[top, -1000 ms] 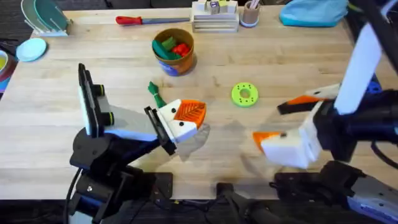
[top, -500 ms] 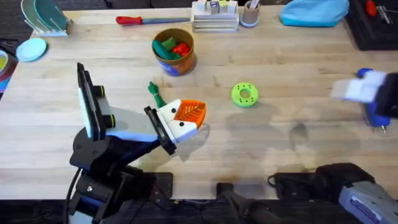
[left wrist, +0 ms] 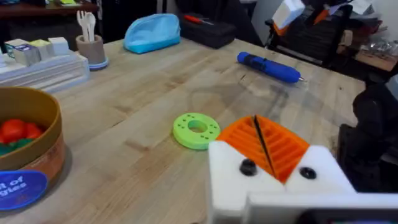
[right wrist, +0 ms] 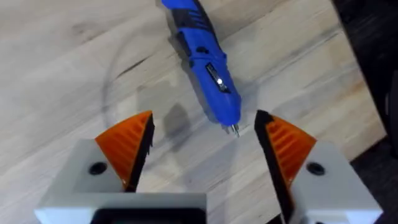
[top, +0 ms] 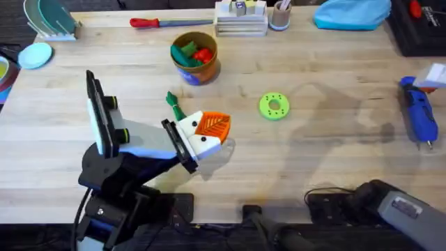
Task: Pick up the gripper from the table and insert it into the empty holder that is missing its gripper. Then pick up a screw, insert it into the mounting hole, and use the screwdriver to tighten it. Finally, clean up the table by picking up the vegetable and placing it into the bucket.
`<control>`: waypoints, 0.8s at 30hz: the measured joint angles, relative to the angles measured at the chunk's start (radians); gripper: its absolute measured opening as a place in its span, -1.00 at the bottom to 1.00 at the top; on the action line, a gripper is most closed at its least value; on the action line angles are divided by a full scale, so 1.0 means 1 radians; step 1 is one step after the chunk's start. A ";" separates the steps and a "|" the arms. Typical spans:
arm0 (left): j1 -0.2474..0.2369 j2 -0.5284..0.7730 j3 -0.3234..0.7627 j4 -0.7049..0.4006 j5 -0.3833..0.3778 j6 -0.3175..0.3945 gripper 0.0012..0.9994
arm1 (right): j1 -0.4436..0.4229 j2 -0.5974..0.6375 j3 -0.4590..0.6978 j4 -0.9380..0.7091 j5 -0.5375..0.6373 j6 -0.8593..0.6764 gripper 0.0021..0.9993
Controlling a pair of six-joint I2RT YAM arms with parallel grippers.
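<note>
Right edge of the overhead frame: blue screwdriver (top: 418, 115) lies flat on the table (top: 313, 160), tip toward the bottom of the frame. In its wrist view the right gripper (right wrist: 204, 121) hangs straight above it, orange pads (right wrist: 127, 143) spread wide, nothing held, and the bit end sits between them. My read: we're at the screwdriver pickup of the tighten step. I can't tell from these views whether the fingertip insert and screw are already done. Next move needs a straight drop. The fingers should straddle the thick blue body rather than the thin bit, then close across the barrel. It's round, so an off-centre pinch could roll it or squirt it out. Left gripper (top: 219, 129) sits low, left of centre in the overhead view. Its pads are pressed together, and I see nothing between them. Green toy vegetable (top: 173, 104) lies on the table just up-left of that gripper, apart from it, so cleanup isn't done. Tan bucket (top: 202, 71) stands upright at upper centre, well apart from both grippers. It holds a red piece (top: 203, 54) and a green piece (top: 183, 53). Lime disc (top: 274, 106) lies flat at mid-frame, holding the small screws for the job. Small beige cup (top: 280, 19) at the top edge has sticks in it.
</note>
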 joint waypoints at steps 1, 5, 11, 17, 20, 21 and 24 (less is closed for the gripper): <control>0.000 0.000 0.000 -0.002 -0.001 0.000 -0.97 | -0.029 0.039 0.000 0.014 -0.022 -0.029 0.98; 0.000 0.000 0.000 -0.028 -0.006 0.001 -0.97 | -0.103 0.210 -0.001 0.069 -0.087 -0.158 0.98; 0.000 -0.001 0.000 -0.042 -0.008 0.001 -0.97 | -0.110 0.389 -0.010 0.197 -0.121 -0.372 0.98; 0.000 -0.001 0.000 -0.042 -0.008 0.001 -0.97 | -0.110 0.451 -0.011 0.349 -0.128 -0.457 0.99; 0.000 -0.001 0.000 -0.042 -0.008 0.001 -0.97 | -0.110 0.475 -0.011 0.415 -0.133 -0.472 0.99; 0.000 -0.001 0.000 -0.042 -0.009 0.001 -0.97 | -0.110 0.487 -0.011 0.429 -0.136 -0.477 0.99; 0.000 -0.001 0.000 -0.042 -0.013 0.001 -0.97 | -0.110 0.528 -0.011 0.457 -0.141 -0.482 0.98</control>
